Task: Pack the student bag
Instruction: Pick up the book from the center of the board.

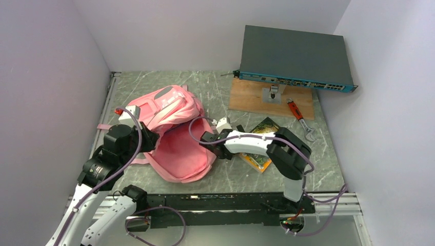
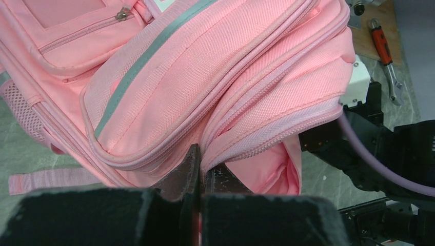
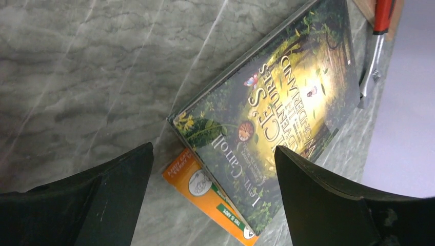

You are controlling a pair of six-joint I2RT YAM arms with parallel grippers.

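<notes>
The student bag [image 1: 172,110] is a pink backpack lying left of centre, its main compartment gaping toward the near edge. My left gripper [image 1: 150,139] is shut on the zipper rim of the student bag [image 2: 205,66], and the left gripper [image 2: 200,154] pinches the pink fabric between its two fingers. My right gripper [image 1: 215,145] hangs just right of the bag's mouth. In the right wrist view the right gripper [image 3: 213,148] stands open over a green Alice in Wonderland book [image 3: 277,97] that lies on an orange book [image 3: 205,192]. Nothing is between its fingers.
The green book [image 1: 265,128] and the orange book [image 1: 256,163] are partly hidden under the right arm. A red-handled wrench [image 1: 300,118] lies beyond them. A wooden board [image 1: 246,97] and a grey network switch [image 1: 295,59] stand at the back right. Walls close in on both sides.
</notes>
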